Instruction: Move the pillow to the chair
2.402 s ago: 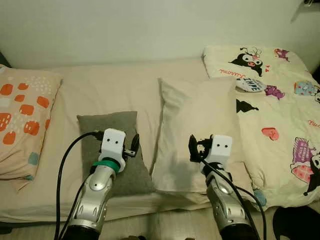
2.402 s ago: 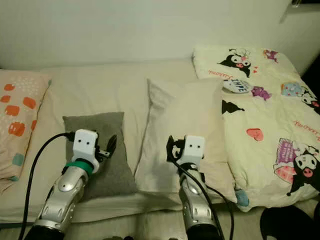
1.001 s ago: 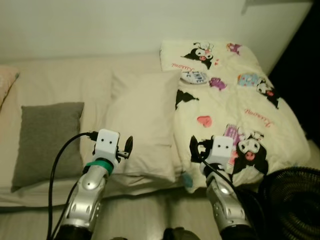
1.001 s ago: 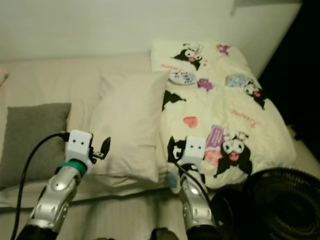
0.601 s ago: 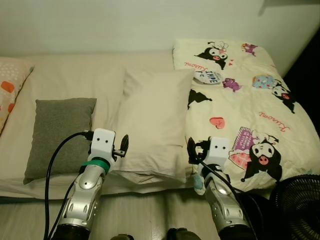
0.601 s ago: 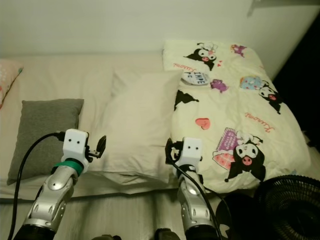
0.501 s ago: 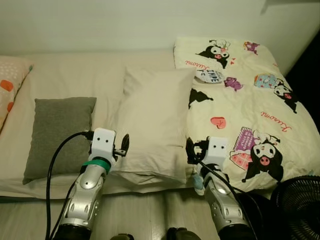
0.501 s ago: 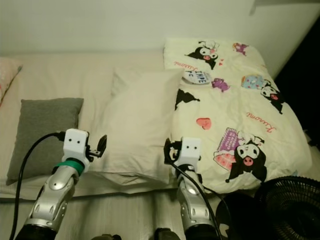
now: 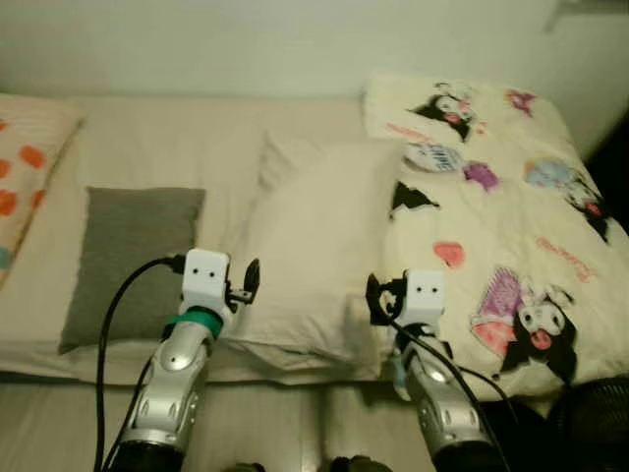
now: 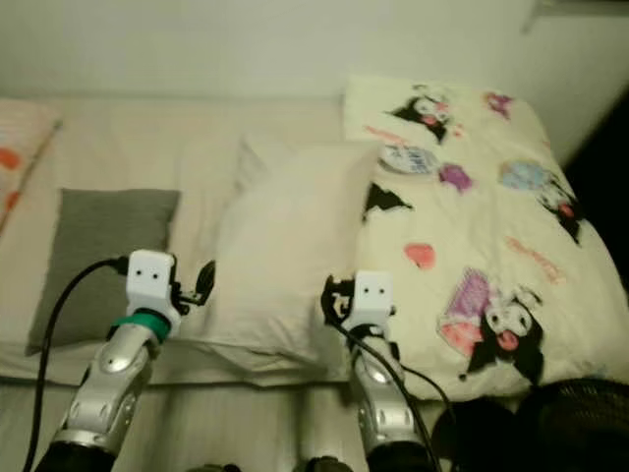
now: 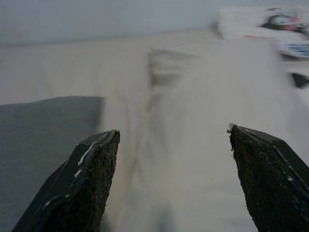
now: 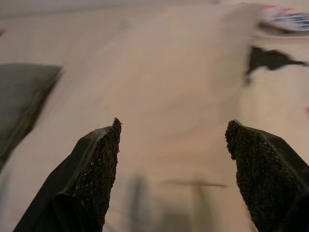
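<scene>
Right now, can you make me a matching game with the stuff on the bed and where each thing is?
Things:
1. grey cushion
2. cream pillow
3. cartoon blanket
4. orange-spotted pillow

Places:
A. between the grey cushion and the blanket
B. far left edge of the bed
C. right side of the bed
D. just ahead of the left gripper, on its left

Pairs: 1-D, 2-A, 3-C, 4-B
</scene>
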Motion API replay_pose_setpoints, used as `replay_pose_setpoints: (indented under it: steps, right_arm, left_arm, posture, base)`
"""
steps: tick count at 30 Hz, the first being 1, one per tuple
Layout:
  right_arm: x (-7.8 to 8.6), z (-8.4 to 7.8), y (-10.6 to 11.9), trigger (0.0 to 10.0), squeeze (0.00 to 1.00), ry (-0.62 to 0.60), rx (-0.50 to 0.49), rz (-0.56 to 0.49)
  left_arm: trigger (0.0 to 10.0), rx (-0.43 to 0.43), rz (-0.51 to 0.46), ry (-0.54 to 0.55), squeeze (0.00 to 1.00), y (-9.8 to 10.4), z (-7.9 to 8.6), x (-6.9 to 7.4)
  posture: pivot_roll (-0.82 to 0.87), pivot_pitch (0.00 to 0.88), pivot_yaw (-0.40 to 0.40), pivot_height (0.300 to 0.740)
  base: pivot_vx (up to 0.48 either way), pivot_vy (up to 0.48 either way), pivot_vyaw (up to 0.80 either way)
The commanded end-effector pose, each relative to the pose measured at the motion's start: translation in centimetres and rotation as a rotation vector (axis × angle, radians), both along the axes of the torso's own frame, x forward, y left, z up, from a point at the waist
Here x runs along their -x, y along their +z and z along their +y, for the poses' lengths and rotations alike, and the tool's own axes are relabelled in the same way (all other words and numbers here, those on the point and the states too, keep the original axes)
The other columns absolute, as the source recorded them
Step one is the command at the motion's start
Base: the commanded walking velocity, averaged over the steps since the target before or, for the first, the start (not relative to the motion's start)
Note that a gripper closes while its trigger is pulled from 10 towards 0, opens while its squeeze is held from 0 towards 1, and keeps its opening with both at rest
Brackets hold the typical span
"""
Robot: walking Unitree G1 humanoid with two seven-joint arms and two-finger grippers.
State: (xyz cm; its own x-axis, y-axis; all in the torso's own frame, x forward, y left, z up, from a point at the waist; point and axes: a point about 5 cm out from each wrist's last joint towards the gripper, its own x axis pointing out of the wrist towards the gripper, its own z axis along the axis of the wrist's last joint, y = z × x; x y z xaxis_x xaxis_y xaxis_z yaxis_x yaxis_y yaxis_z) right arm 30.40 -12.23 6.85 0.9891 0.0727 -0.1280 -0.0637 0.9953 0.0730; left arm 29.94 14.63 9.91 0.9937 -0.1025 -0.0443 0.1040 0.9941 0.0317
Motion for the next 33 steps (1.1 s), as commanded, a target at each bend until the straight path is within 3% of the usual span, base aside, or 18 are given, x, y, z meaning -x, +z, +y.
replay_pose_setpoints:
  steps: [1, 8, 15, 21, 27, 33]
  right_arm:
    - [0.3, -0.5, -0.7, 10.0, 0.0, -0.011, 0.0, 0.031]
    - [0.4, -0.3, -0.7, 10.0, 0.0, 0.001, 0.013, 0.03]
    - [0.3, -0.4, -0.7, 10.0, 0.0, -0.01, -0.007, 0.035]
    - [0.4, -0.6, -0.9, 10.0, 0.0, -0.019, 0.004, 0.044]
    - [0.7, -0.8, -1.3, 10.0, 0.0, -0.047, -0.006, 0.061]
    - [0.7, -0.9, -1.3, 10.0, 0.0, -0.045, -0.005, 0.062]
  left_arm:
    - [10.0, 0.015, 0.008, -0.005, 0.0, -0.2, -0.2, 0.3]
    - [10.0, 0.017, 0.009, -0.006, 0.0, -0.3, -0.2, 0.3]
    - [10.0, 0.02, 0.007, -0.006, 0.0, -0.2, 0.0, 0.3]
    - [10.0, 0.014, 0.011, -0.022, 0.0, -0.2, -0.2, 0.3]
    - [10.0, -0.023, 0.016, -0.095, 0.0, -0.5, -1.1, 0.6]
    - [10.0, -0.019, 0.021, -0.065, 0.0, -0.6, -1.1, 0.6]
  posture:
    - [0.01, 0.062, 0.073, 0.74]
    - [0.01, 0.063, 0.072, 0.74]
    - [0.01, 0.067, 0.073, 0.74]
    - [0.01, 0.07, 0.079, 0.74]
    - [0.01, 0.07, 0.089, 0.74]
    - [0.01, 0.067, 0.087, 0.74]
  base:
    - [0.307, 0.0, 0.0]
    - [0.32, 0.0, 0.0]
    - [0.384, 0.0, -0.77]
    - [0.355, 0.0, 0.0]
    - [0.0, 0.0, 0.0]
    - [0.0, 0.0, 0.0]
